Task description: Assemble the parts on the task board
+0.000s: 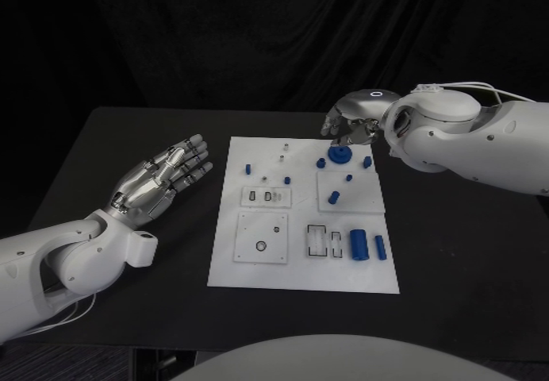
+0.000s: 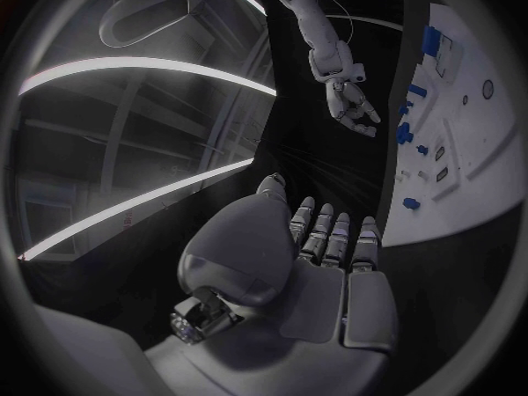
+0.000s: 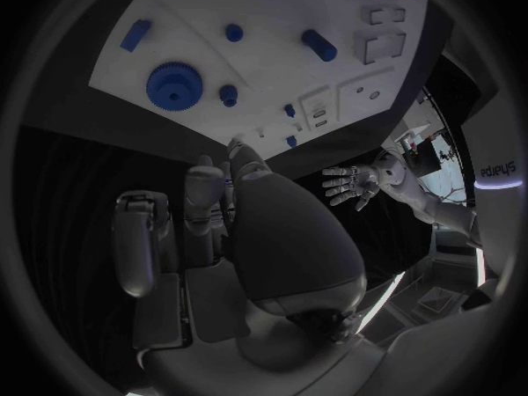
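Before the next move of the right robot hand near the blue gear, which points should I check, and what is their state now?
1. Right robot hand holds nothing: cannot tell; its fingers are curled and partly hidden.
2. Blue gear free on the task board: ok.
3. Left robot hand away from the board, open: ok.
4. Large blue cylinder lying on the board: ok.
5. Right robot hand touching the gear: cannot tell.

Two glossy white arms here, thick rounded shells with bulbous joints. The left hand [image 1: 160,181] is silver metal, segmented fingers with dark gaps between the links. The right hand [image 1: 350,125] is the same silver build, topped by a grey wrist cap with a small pale ring. Thin white cables loop over the right arm's shell.
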Motion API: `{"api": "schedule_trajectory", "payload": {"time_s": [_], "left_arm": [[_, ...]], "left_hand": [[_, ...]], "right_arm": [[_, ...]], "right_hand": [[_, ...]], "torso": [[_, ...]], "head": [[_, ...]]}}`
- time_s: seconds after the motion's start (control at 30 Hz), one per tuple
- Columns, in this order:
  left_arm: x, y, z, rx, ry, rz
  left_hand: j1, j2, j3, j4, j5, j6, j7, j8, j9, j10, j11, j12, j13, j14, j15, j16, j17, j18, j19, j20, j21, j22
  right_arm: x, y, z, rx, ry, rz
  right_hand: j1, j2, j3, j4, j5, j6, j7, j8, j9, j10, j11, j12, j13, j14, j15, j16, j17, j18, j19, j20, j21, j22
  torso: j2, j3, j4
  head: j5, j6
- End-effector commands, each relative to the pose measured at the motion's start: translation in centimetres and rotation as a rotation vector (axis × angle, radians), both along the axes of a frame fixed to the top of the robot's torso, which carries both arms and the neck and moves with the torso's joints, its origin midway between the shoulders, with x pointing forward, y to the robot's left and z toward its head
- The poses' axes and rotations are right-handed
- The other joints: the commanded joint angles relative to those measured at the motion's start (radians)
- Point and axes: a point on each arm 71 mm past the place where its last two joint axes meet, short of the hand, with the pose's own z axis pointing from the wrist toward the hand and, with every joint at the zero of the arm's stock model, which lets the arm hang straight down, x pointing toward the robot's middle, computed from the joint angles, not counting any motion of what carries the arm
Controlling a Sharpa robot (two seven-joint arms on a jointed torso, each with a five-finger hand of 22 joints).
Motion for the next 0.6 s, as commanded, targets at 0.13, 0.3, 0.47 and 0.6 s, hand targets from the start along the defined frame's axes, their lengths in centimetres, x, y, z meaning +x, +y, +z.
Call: {"api": "schedule_trajectory", "payload": {"time_s": [0.13,0.3,0.47,0.6], "left_arm": [[0.1,0.5,1.4,-0.141,-0.129,0.051],[0.1,0.4,1.4,-0.145,-0.127,0.047],[0.0,0.3,1.5,-0.149,-0.126,0.043],[0.0,0.3,1.5,-0.152,-0.126,0.040]], "left_hand": [[-0.003,0.003,0.004,-0.001,0.000,0.000,0.008,0.000,0.000,0.002,0.009,0.004,0.000,0.002,0.008,-0.002,-0.001,0.009,0.001,0.008,0.000,-0.001],[-0.002,0.004,0.005,-0.002,0.003,0.000,0.009,0.000,0.000,0.002,0.010,0.004,0.000,0.002,0.009,-0.002,-0.001,0.009,0.001,0.009,0.000,-0.001],[-0.001,0.004,0.007,-0.003,0.006,0.001,0.010,0.000,0.000,0.002,0.011,0.004,0.000,0.003,0.010,-0.001,-0.001,0.009,0.002,0.010,0.000,-0.001],[-0.001,0.005,0.007,-0.003,0.007,0.000,0.010,-0.001,0.000,0.002,0.012,0.004,0.000,0.003,0.011,0.000,-0.001,0.008,0.002,0.011,0.001,-0.001]], "right_arm": [[0.2,-0.2,-0.3,-0.056,-0.104,0.006],[0.2,-0.3,-0.9,-0.059,-0.097,0.008],[-0.1,-0.4,-1.3,-0.063,-0.082,0.013],[-0.4,-0.4,-1.6,-0.067,-0.069,0.021]], "right_hand": [[-0.007,-0.019,0.013,0.006,0.001,0.004,-0.006,-0.009,0.004,0.015,0.000,-0.010,0.002,0.011,0.000,0.004,0.013,-0.012,0.044,-0.003,0.007,0.148],[-0.023,-0.031,0.025,0.017,-0.028,0.008,-0.007,-0.021,0.007,0.023,-0.002,-0.018,0.004,0.014,0.000,0.003,0.019,-0.012,0.044,-0.003,0.008,0.152],[-0.021,-0.035,0.034,0.017,-0.019,0.009,-0.007,-0.026,0.009,0.028,-0.002,-0.020,0.005,0.015,0.000,0.003,0.023,-0.012,0.044,-0.003,0.009,0.153],[-0.017,-0.044,0.053,0.015,0.010,0.011,-0.009,-0.036,0.012,0.030,-0.002,-0.028,0.004,0.014,-0.001,0.001,0.025,-0.012,0.043,-0.003,0.008,0.152]], "torso": [[0.028,-0.0048,0.0199],[0.038,-0.0059,0.0265],[0.044,-0.0045,0.0268],[0.044,-0.0046,0.0256]], "head": [[-0.026,0.020],[-0.038,0.033],[-0.038,0.043],[-0.038,0.043]]}}
